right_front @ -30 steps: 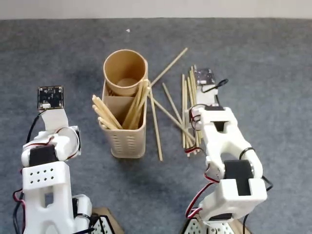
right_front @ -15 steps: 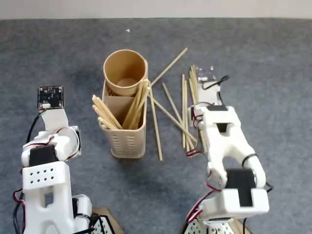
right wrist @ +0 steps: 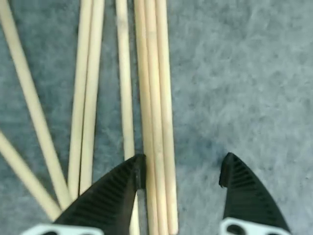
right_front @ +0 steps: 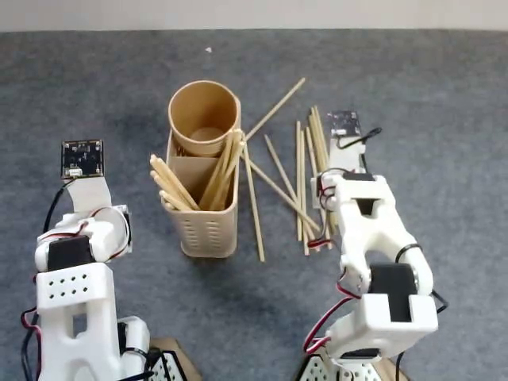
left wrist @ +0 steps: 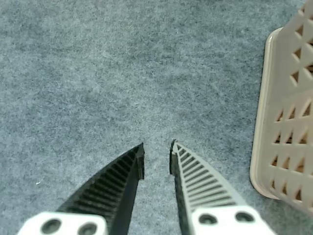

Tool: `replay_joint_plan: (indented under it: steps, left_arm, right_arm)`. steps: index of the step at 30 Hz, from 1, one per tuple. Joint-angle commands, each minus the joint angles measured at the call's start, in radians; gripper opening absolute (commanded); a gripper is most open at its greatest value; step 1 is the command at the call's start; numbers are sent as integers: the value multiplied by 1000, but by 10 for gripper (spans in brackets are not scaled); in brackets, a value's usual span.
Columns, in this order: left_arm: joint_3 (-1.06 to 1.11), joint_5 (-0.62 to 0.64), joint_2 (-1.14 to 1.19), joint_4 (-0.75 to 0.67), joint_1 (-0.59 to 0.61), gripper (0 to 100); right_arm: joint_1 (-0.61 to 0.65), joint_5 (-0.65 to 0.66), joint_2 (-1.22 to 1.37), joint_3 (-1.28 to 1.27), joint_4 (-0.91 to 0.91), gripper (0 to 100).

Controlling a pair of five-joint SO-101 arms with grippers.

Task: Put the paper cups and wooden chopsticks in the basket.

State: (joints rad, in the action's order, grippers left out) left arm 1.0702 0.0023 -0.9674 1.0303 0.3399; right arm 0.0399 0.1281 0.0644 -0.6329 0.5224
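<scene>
A tan slotted basket stands mid-table with a brown paper cup upright in its far compartment and several wooden chopsticks leaning in the near one. More loose chopsticks lie on the carpet to the basket's right. My right arm hangs over their right side. Its gripper is open just above the carpet, with a tight bundle of chopsticks running in beside one finger. My left gripper sits over bare carpet left of the basket, open by a narrow gap and holding nothing.
Grey carpet covers the table, with free room on the far right and far left. One chopstick points away toward the back edge. The left arm stands at the near left.
My right arm has shifted slightly to the right over the loose chopsticks. The left arm, basket and cup have not moved.
</scene>
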Motion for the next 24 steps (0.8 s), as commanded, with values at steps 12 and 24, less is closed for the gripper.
replay_joint_plan:
  steps: [12, 24]
  left_arm:
    - [-2, -5, -15, -14, -15, 123]
    - [-2, -5, -15, -17, -27, 123]
  right_arm:
    - [-13, 0, 21, 45, -15, 19]
    - [-5, -127, -317, 44, -12, 5]
